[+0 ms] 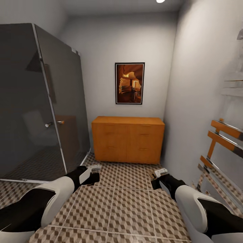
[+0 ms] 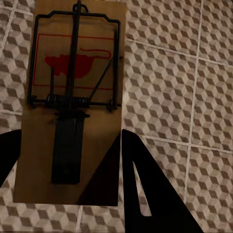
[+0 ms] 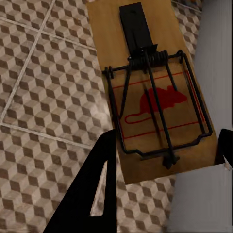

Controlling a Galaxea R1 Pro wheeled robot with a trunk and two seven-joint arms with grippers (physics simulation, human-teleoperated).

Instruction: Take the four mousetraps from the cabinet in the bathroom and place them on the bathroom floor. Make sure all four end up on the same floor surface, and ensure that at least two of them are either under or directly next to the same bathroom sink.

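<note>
Orange-brown wooden cabinet (image 1: 128, 139) sits against the far wall, drawers shut, under a framed picture (image 1: 130, 83). Dark glass shower enclosure (image 1: 37, 101) on the left, chrome towel rack (image 1: 221, 148) on the right wall.

Both arms reach forward over the cube-pattern bathroom floor (image 1: 125, 206), well short of the cabinet.

Left tool (image 1: 92, 172): left wrist view shows a mousetrap (image 2: 73, 104) sitting between the two black fingers (image 2: 150, 194). Wooden base, black wire bar and spring, red mouse print. Fingers flank the trap's edges at its lower end, so it reads as gripping the trap, held above the tiles.

Right tool (image 1: 158, 177): same picture in the right wrist view. Second mousetrap (image 3: 155, 92) between the black fingers (image 3: 94, 194), one finger on each side edge, clamped on it. Trap hangs over the tiles beside the grey wall (image 3: 204, 204).

Head view: the traps themselves are too small to make out at the tool tips; just pale blocks at each wrist.

Floor tiles between robot and cabinet show pattern and pale grout lines.
</note>
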